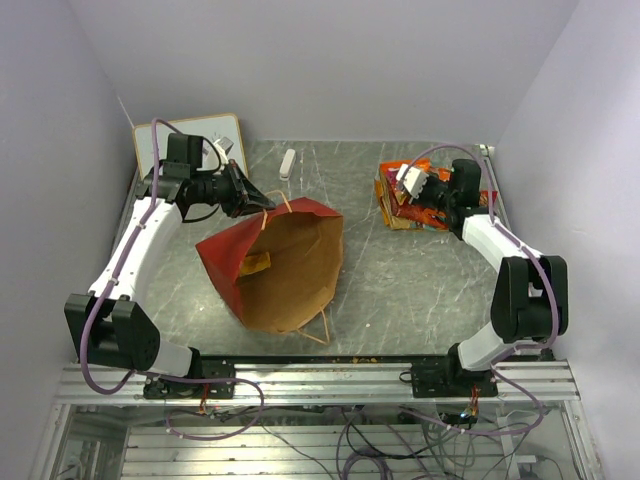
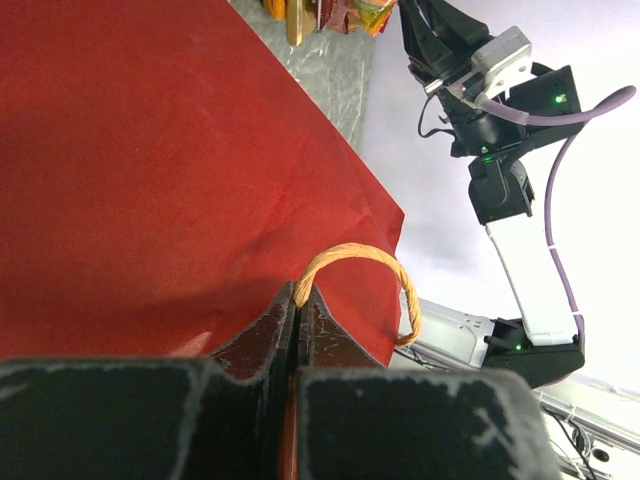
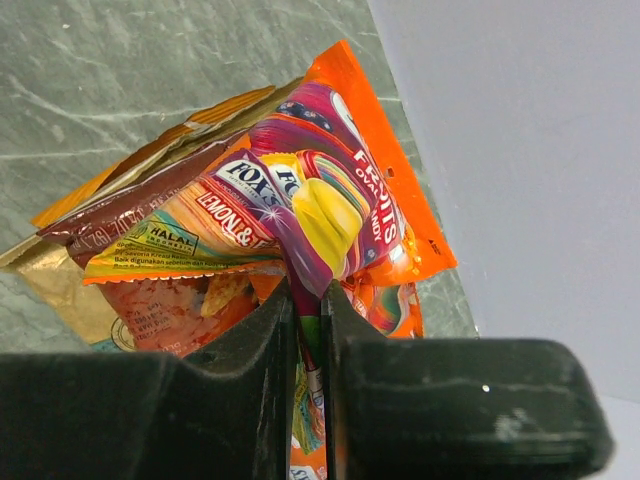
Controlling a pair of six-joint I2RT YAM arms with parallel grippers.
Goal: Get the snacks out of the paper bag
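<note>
Since the overhead view shows the most, starting there: the big red paper bag [image 1: 285, 270] with the brown kraft inside lies on its side mid-table on the grey marbled table top [image 1: 400, 290], mouth gaping toward the arm bases. One small orange-yellow packet [image 1: 255, 263] sits inside it near the left wall. The left gripper [image 1: 260, 205] is at the bag's far rim. Over at the far right, a pile of crinkly orange and red foil snack packets [image 1: 393, 208] lies on the table well apart from the bag, with the right gripper [image 1: 420, 192] right over it. A wood-framed whiteboard [image 1: 190, 140] sits in the far left corner, and a small white stick-shaped thing [image 1: 288, 162] lies near the back wall.

Left wrist view: the fingers are pressed tight together, pinching the red bag's tan cord handle [image 2: 400, 280].

Right wrist view: the fingers are squeezed nearly together on an orange and purple Fox's fruit candy packet [image 3: 330, 190], which sits over the rest of the pile. Can't tell if it's lifted or resting on them.
</note>
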